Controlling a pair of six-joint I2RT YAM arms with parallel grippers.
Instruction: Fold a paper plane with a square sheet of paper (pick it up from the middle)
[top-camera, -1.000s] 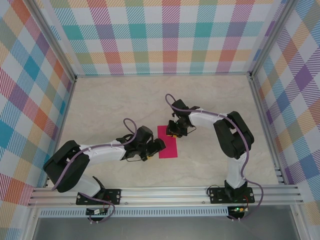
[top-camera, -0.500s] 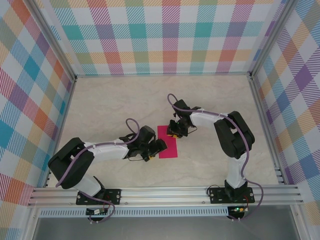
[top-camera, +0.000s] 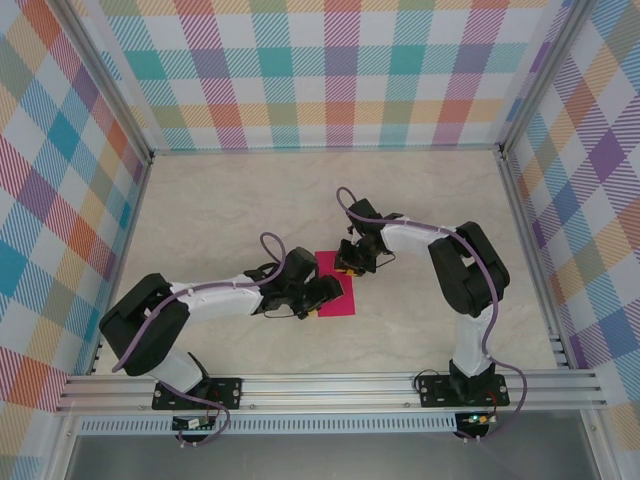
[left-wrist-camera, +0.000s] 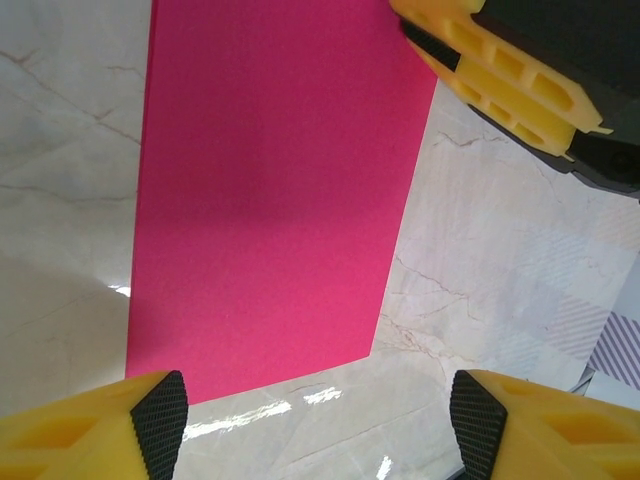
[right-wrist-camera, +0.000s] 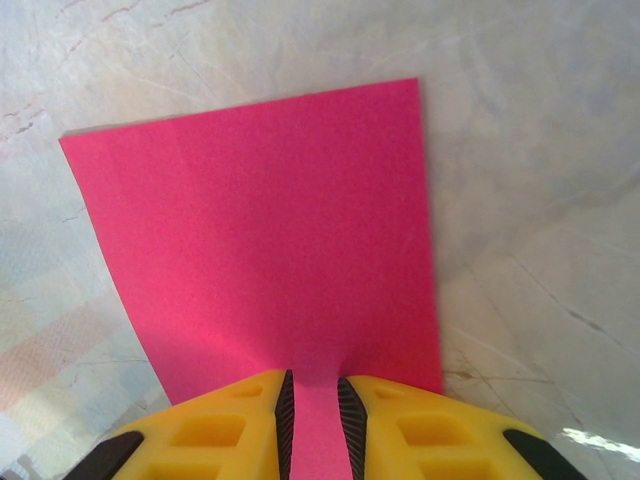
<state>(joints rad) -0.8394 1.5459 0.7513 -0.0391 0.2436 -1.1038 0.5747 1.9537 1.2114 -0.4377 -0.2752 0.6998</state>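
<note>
The square sheet of paper lies flat on the table, about in the middle. The right gripper has its fingers down on the sheet, in from the edges (a narrow strip of pink sits between the fingers). The left gripper is spread wide at the sheet's left side.

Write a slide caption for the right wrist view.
Right gripper's fingers down on the pink square sheet of paper lying flat on the marbled table.
</note>
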